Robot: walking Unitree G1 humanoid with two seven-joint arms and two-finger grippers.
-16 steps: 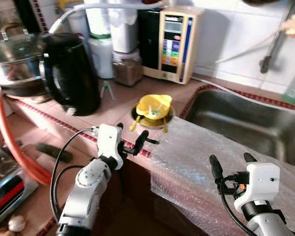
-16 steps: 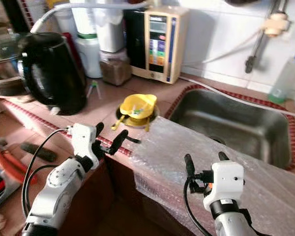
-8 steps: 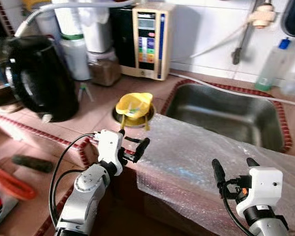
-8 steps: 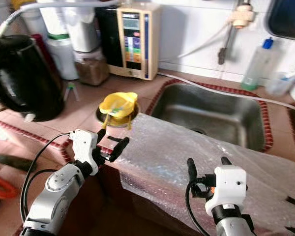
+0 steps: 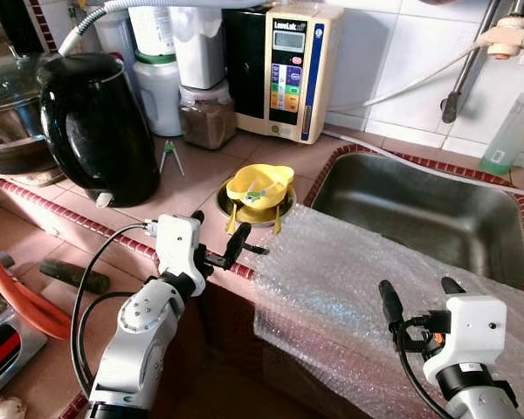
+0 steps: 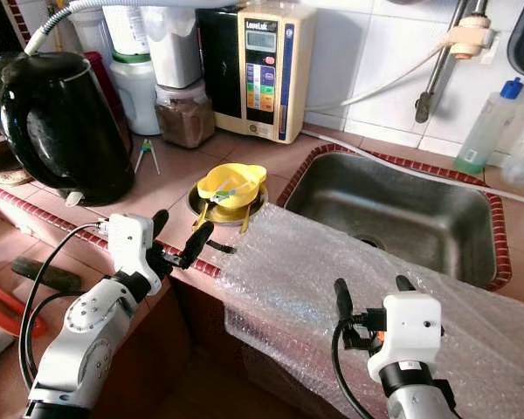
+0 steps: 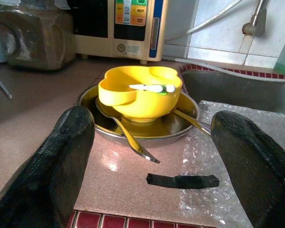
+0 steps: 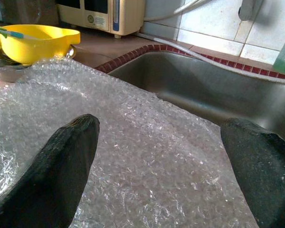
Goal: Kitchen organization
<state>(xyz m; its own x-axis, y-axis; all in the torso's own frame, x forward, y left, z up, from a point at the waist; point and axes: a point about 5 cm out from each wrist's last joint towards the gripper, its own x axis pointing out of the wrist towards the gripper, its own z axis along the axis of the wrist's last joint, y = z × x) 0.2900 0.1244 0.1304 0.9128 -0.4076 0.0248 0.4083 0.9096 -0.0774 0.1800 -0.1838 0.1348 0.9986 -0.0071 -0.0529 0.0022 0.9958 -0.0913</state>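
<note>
A yellow bowl (image 5: 258, 185) holding a small white and green utensil (image 7: 152, 88) sits on a steel plate (image 7: 175, 123) with spoons (image 7: 128, 137), on the counter left of the sink (image 5: 419, 214). My left gripper (image 5: 217, 248) hovers open at the counter's front edge, a short way in front of the bowl. A sheet of bubble wrap (image 5: 332, 288) drapes over the counter edge beside the sink. My right gripper (image 5: 417, 297) is open just in front of the wrap, nothing between its fingers (image 8: 66, 166).
A black kettle (image 5: 96, 127) stands at the left, with jars (image 5: 203, 113) and a beige water appliance (image 5: 288, 70) along the tiled wall. A strip of black tape (image 7: 183, 180) lies by the wrap's edge. A plastic bottle (image 5: 511, 131) stands behind the sink.
The camera has swung back and forth, shifting the whole scene. Both grippers stay open in about the same pose before the counter.
</note>
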